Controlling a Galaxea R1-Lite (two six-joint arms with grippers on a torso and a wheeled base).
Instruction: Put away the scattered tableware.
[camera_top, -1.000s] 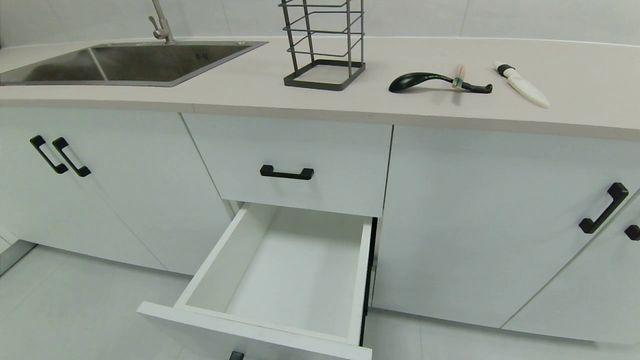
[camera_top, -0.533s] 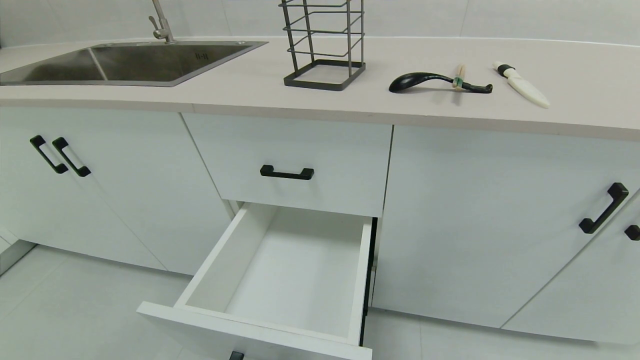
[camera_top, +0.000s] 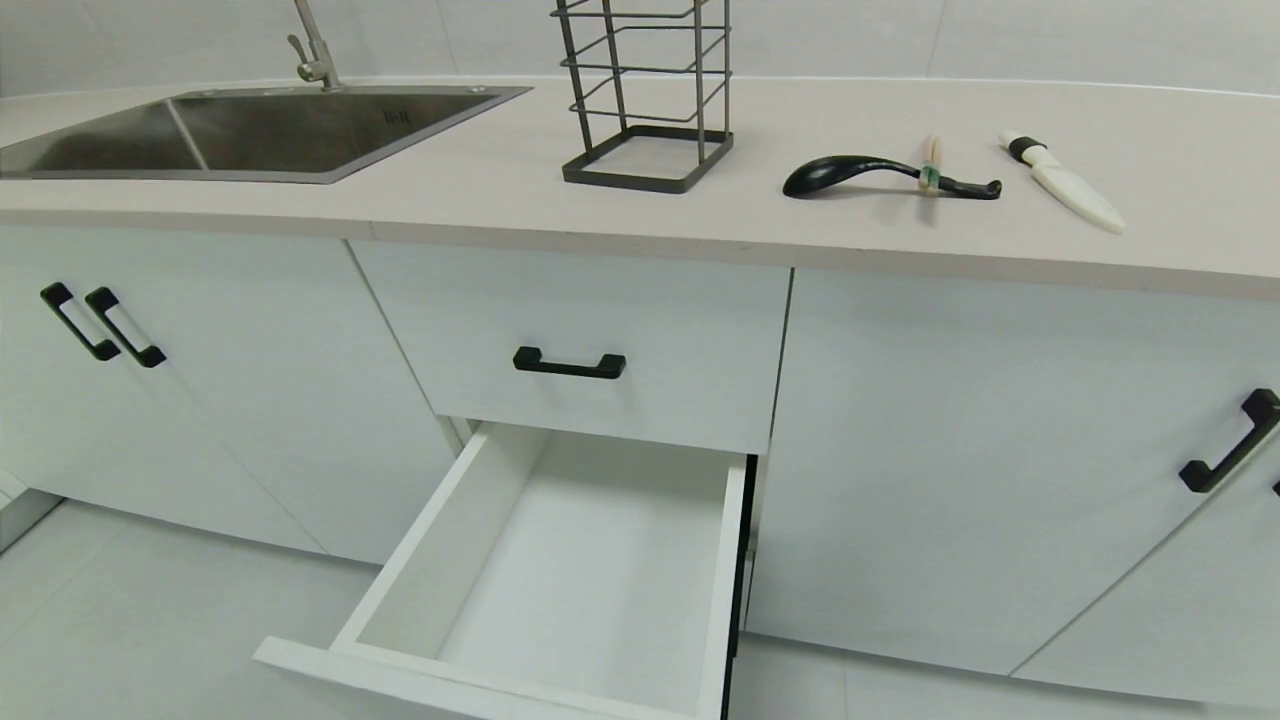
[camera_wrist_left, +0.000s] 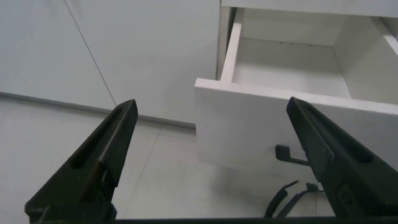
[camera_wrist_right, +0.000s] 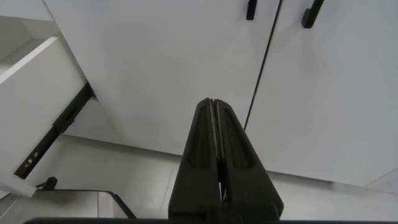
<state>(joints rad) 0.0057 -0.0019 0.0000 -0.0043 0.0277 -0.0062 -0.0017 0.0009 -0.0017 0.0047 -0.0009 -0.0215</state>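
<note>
On the counter at the right lie a black ladle (camera_top: 866, 173), a pair of wooden chopsticks (camera_top: 932, 166) crossing its handle, and a white knife with a black band (camera_top: 1066, 185). Below the counter the lower drawer (camera_top: 575, 570) stands pulled out and holds nothing. My left gripper (camera_wrist_left: 211, 130) is open, low in front of that drawer's front panel (camera_wrist_left: 292, 134). My right gripper (camera_wrist_right: 216, 134) is shut with nothing in it, low before the white cabinet doors (camera_wrist_right: 186, 68).
A dark wire rack (camera_top: 648, 95) stands on the counter between the sink (camera_top: 250, 130) and the tableware. The upper drawer with a black handle (camera_top: 568, 364) is closed. Cabinet doors with black handles (camera_top: 100, 325) flank the drawers. Pale tiled floor lies below.
The whole head view has shifted slightly down and closer, so the camera moved. The tableware and drawer keep their places on the counter and cabinet.
</note>
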